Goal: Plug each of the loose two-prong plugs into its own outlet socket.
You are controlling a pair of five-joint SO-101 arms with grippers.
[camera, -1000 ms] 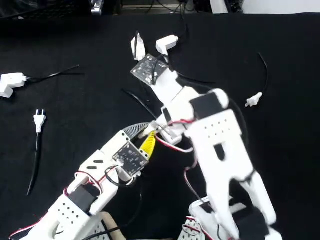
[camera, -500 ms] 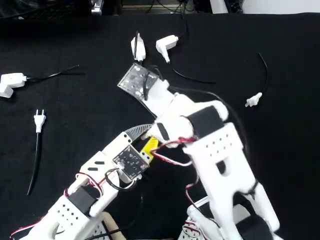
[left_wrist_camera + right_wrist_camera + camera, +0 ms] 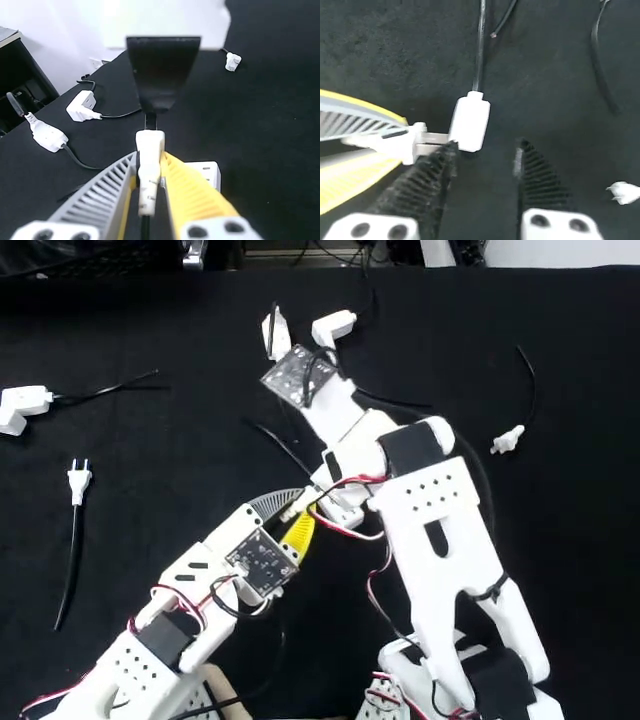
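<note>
Between the fingers of my left gripper [image 3: 150, 170] the two-prong plug [image 3: 147, 200] is clamped; I cannot tell how deep, if at all, its prongs sit in the outlet socket [image 3: 470, 124]. My right gripper [image 3: 485, 147] stands apart above the socket. Advised: lower right to the socket and grasp it, line it up with the plug, then push left straight along the prongs, without twist.
</note>
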